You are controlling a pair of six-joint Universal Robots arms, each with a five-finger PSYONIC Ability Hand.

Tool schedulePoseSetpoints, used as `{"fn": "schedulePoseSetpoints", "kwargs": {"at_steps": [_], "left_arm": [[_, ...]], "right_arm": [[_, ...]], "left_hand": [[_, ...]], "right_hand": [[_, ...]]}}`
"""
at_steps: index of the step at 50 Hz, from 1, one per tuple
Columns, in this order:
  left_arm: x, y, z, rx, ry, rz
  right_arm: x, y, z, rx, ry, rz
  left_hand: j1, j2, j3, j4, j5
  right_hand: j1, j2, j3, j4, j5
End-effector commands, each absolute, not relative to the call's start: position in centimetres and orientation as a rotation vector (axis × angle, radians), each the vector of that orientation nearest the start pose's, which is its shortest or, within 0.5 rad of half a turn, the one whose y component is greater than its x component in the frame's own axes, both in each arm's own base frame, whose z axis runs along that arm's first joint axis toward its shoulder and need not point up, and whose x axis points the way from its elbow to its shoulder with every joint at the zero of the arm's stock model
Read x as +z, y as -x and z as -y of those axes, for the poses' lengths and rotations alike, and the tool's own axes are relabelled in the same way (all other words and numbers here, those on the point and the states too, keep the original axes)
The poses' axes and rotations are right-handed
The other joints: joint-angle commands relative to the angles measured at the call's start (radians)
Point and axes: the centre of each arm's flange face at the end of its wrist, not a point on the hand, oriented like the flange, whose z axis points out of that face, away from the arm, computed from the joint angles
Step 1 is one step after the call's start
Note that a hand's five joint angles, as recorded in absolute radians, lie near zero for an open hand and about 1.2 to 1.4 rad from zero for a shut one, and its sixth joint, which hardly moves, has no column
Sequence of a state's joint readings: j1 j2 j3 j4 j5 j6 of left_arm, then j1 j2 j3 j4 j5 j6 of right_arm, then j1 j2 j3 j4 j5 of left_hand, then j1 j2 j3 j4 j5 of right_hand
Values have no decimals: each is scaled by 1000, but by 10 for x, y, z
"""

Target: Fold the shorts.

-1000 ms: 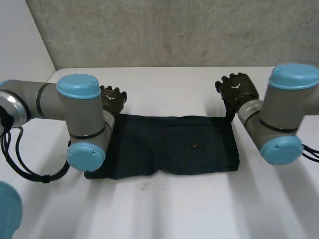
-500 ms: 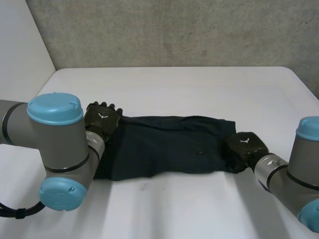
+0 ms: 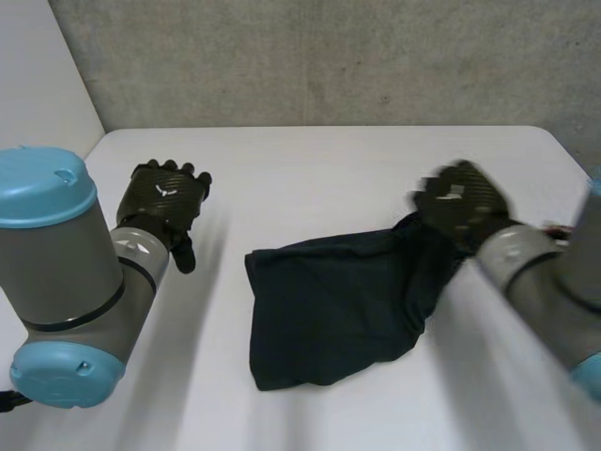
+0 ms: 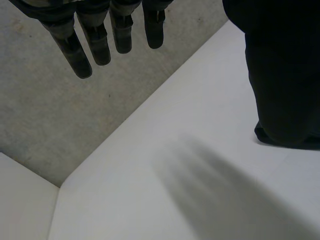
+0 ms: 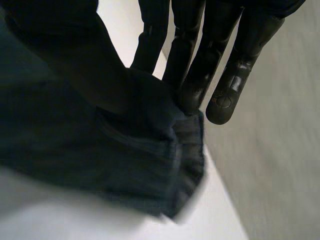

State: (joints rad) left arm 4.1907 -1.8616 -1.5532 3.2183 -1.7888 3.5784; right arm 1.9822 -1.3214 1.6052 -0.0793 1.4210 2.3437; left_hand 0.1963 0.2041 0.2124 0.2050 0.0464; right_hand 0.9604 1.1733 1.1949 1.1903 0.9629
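Observation:
The dark navy shorts [image 3: 329, 301] lie bunched on the white table, their right end pulled up off the surface. My right hand [image 3: 462, 209] holds that raised end. In the right wrist view its fingers [image 5: 192, 60] and thumb pinch a fold of the shorts [image 5: 75, 145] by a stitched hem. My left hand [image 3: 169, 199] hovers well to the left of the cloth, touching nothing. In the left wrist view its fingers [image 4: 95, 42] hang straight and apart, with the shorts [image 4: 287, 75] lying off to one side of them.
The white table [image 3: 310, 169] runs back to a grey concrete wall [image 3: 329, 56]. My left arm's blue-capped elbow [image 3: 47, 282] stands large at the front left. My right forearm [image 3: 545, 282] crosses the table's right side.
My right hand has shut on the right end of the shorts and raised it, so the flat cloth bunched and slid right. My left hand moved left, off the cloth.

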Motion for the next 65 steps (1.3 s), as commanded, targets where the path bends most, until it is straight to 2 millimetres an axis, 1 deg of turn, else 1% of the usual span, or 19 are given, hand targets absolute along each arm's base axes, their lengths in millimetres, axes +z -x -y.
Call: {"fn": "schedulePoseSetpoints", "kwargs": {"at_steps": [1,4,8,9,10,12,17,18,22,24,27,31,41,45,49,52,56,60,65], "left_arm": [[230,266,243,-1939,-852,-2184],[230,266,243,-1955,-818,-2218],[232,266,243,-1984,-775,-2248],[232,267,244,-1990,-768,-2254],[234,267,245,-2001,-756,-2257],[236,268,246,-2017,-757,-2257],[245,276,247,-2084,-796,-2250],[248,280,247,-2114,-814,-2252],[253,288,244,-2176,-811,-2298],[253,293,242,-2195,-801,-2335],[237,301,232,-2120,-807,-2465],[210,299,221,-1899,-791,-2618],[159,295,197,-1569,-780,-2746],[141,295,193,-1473,-808,-2767],[138,295,191,-1456,-830,-2762],[144,295,191,-1476,-831,-2757],[167,296,187,-1560,-830,-2735],[203,293,183,-1686,-803,-2703],[271,286,187,-1999,-699,-2580]], "right_arm": [[194,-361,149,-1846,1941,-1417],[168,-372,107,-1708,2106,-1212],[158,-371,93,-1643,2147,-1134],[158,-371,92,-1640,2137,-1131],[159,-371,90,-1630,2106,-1141],[164,-371,92,-1630,2048,-1180],[220,-355,139,-1781,1633,-1404],[234,-346,158,-1795,1453,-1490],[249,-328,197,-1738,1070,-1662],[250,-323,208,-1709,970,-1707],[243,-317,217,-1637,913,-1799],[211,-322,226,-1492,978,-1938],[152,-332,250,-1287,1061,-2149],[143,-329,254,-1291,1088,-2208],[143,-326,253,-1320,1168,-2221],[145,-326,252,-1334,1199,-2211],[166,-322,247,-1395,1199,-2175],[195,-318,246,-1523,1164,-2107],[241,-314,251,-1772,1034,-1988]], "left_hand": [[0,-8,-17,-9,-25],[0,-8,-17,-9,-25],[0,-8,-17,-9,-25],[0,-8,-17,-9,-25],[0,-8,-17,-9,-25],[0,-8,-17,-9,-25],[5,-2,-11,-3,-19],[5,-2,-11,-3,-19],[14,6,-2,6,-10],[14,7,-2,6,-10],[20,12,4,11,-5],[20,12,4,11,-5],[8,1,-8,0,-16],[8,1,-8,0,-16],[11,4,-5,3,-13],[8,1,-8,0,-16],[5,-2,-11,-3,-19],[-3,-11,-19,-12,-28],[-12,-20,-28,-21,-37]], "right_hand": [[436,223,201,206,259],[436,223,201,206,259],[414,201,179,184,237],[187,-26,-48,-43,10],[-344,-557,-579,-574,-522],[-722,-934,-956,-951,-899],[-786,-999,-1020,-1016,-963],[-786,-999,-1020,-1016,-963],[-786,-999,-1020,-1016,-963],[-786,-999,-1020,-1016,-963],[-786,-999,-1020,-1016,-963],[-786,-999,-1020,-1016,-963],[-786,-999,-1020,-1016,-963],[-786,-999,-1020,-1016,-963],[-786,-999,-1020,-1016,-963],[-786,-999,-1020,-1016,-963],[-786,-999,-1020,-1016,-963],[-786,-999,-1020,-1016,-963],[-786,-999,-1020,-1016,-963]]}}
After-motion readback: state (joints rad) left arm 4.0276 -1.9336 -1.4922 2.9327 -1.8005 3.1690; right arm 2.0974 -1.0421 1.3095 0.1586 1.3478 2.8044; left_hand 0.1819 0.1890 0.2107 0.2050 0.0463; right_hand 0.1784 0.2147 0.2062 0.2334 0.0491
